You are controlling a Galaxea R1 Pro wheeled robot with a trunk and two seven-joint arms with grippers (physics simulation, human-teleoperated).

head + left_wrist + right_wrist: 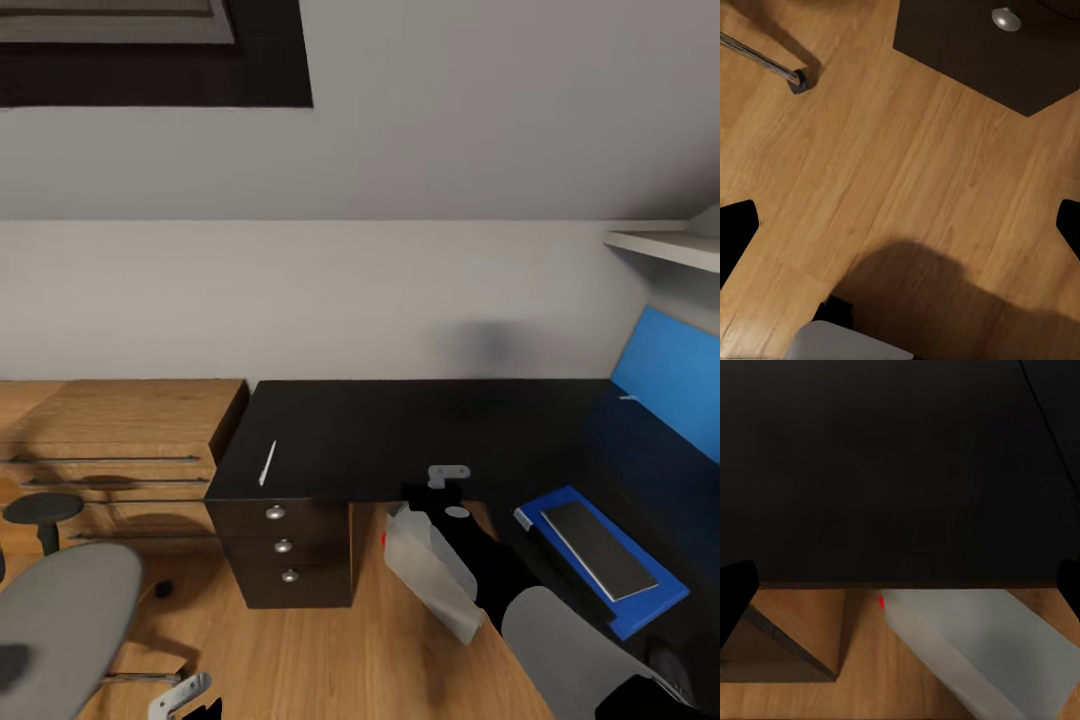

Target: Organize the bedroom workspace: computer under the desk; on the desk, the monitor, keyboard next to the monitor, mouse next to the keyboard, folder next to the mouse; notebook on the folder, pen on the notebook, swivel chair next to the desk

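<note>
A thin white pen lies on the black desk near its left front edge. On the desk's right wing, the blue folder carries the dark notebook. The light grey computer stands tilted on the floor at the desk's front edge, also seen as the computer. My right gripper hovers open over the desk edge above it, right gripper. The grey swivel chair is at lower left. My left gripper hangs open over the floor, left gripper.
A dark three-drawer unit sits under the desk's left end, with a light-wood dresser beside it. A blue wall panel and a white shelf are at the right. The chair's chrome leg and caster rest on the wooden floor.
</note>
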